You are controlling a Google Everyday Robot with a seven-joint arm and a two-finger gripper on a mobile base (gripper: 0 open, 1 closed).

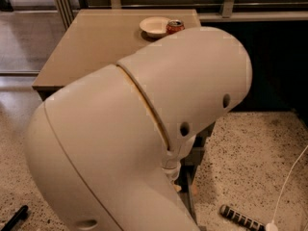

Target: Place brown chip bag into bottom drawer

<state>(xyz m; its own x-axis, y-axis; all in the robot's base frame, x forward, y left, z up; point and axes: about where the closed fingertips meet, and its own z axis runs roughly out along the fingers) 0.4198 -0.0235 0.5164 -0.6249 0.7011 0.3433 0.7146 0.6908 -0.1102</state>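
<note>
Bulky cream robot arm (144,129) fills frame centre. Gripper hidden beneath it, lower centre (grip state cannot be told). Brown chip bag unseen, bottom drawer partly seen. Judged: reaching low towards drawers. Next move calls for release inside the tray.

Bulky cream arm (144,129) before tan table (96,42), gripper out of sight beneath.
</note>
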